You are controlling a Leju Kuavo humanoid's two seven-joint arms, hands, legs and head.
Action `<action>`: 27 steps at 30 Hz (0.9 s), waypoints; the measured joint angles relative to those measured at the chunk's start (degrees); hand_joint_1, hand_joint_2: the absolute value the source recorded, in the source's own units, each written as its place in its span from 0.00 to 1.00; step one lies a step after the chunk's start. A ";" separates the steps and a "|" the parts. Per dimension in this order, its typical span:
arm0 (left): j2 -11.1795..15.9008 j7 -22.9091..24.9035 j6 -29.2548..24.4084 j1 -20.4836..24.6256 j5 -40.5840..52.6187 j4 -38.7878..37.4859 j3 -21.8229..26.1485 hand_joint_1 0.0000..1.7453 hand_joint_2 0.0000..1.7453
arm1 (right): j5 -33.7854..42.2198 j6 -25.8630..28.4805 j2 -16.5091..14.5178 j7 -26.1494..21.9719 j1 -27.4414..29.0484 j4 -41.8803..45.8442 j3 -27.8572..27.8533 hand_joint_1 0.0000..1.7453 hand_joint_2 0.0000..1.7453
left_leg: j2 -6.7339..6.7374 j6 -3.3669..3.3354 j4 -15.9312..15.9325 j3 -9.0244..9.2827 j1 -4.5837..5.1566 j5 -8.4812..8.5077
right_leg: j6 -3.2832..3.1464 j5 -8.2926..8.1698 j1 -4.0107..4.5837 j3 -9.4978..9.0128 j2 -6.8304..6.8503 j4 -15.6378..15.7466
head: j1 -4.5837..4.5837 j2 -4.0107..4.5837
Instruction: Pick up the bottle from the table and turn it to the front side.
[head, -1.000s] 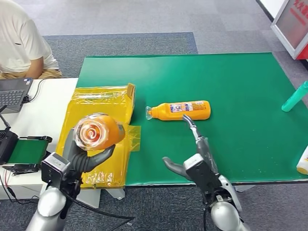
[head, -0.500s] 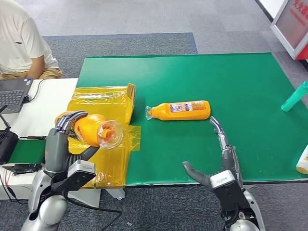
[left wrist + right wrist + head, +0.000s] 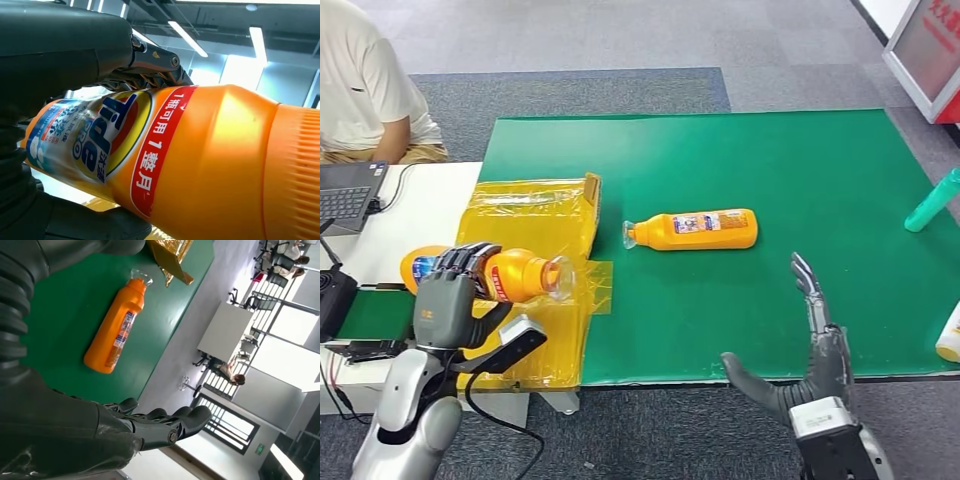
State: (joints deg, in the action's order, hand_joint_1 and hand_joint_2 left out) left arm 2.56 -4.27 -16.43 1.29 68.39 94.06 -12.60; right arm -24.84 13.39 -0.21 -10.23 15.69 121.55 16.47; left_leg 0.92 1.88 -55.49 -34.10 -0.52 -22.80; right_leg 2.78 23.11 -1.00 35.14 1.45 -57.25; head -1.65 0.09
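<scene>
"Tide PRO" and "1瓶可用1整月" on the held orange bottle (image 3: 188, 165)

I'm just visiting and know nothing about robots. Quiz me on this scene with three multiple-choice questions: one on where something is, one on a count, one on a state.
1. Where does the free orange detergent bottle lie?
A. On the green mat
B. On the laptop
C. On the floor

2. How many orange bottles show in the head view?
A. One
B. Two
C. Four

3. What is the right hand doing?
A. Gripping a bottle
B. Pressing the mat
C. Holding nothing, fingers apart

Answers: 1 A, it lies on its side on the mat. 2 B, one lies on the mat and the held bottle is in the left hand, above the yellow bag. 3 C, its fingers are spread and it is near the table's front edge.
</scene>
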 joint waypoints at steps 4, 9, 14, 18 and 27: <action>0.05 1.02 0.59 2.39 1.85 -4.56 -0.32 1.00 1.00 | 1.19 -1.13 0.54 -0.53 1.20 1.31 -1.32 0.00 1.00 | 0.00 0.01 0.00 0.01 0.00 0.01 | -0.01 -0.01 0.00 0.00 0.00 0.00 | 0.00 0.01; -0.04 1.89 1.15 5.15 3.13 -10.07 -1.65 1.00 1.00 | 1.60 -3.12 0.80 -0.74 1.18 1.63 -2.25 0.00 1.00 | 0.00 0.02 0.00 0.02 0.00 0.03 | -0.01 -0.02 0.00 -0.01 0.00 0.00 | 0.00 0.01; -0.26 2.11 1.31 6.87 3.43 -13.62 -2.80 1.00 1.00 | 1.63 -3.79 0.82 -0.79 1.11 1.63 -2.61 0.00 1.00 | 0.00 0.02 0.00 0.01 0.00 0.03 | -0.01 -0.02 0.00 0.00 0.00 0.00 | 0.00 0.01; -0.80 2.31 2.89 9.02 2.96 -17.02 -3.99 1.00 1.00 | 1.18 -4.99 0.85 -0.85 0.59 1.62 -2.59 0.00 1.00 | 0.00 0.02 0.00 0.00 0.00 0.03 | -0.01 -0.01 0.00 0.01 0.00 0.00 | 0.00 0.00; -3.33 3.99 6.14 16.05 2.41 -27.37 -7.16 1.00 1.00 | 0.36 -5.86 0.86 -1.59 -0.85 1.61 -2.54 0.00 1.00 | 0.00 0.02 0.00 0.00 0.00 0.06 | 0.00 -0.04 0.00 -0.02 0.00 0.00 | 0.00 0.01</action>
State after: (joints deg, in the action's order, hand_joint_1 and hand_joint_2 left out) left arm -0.77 -0.28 -10.30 17.34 70.81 66.69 -19.75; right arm -24.48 7.53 0.66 -11.82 14.84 123.16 13.93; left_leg 0.92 1.90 -55.49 -34.10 -0.52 -22.74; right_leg 2.78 23.07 -1.01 35.13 1.45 -57.25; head -1.65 0.09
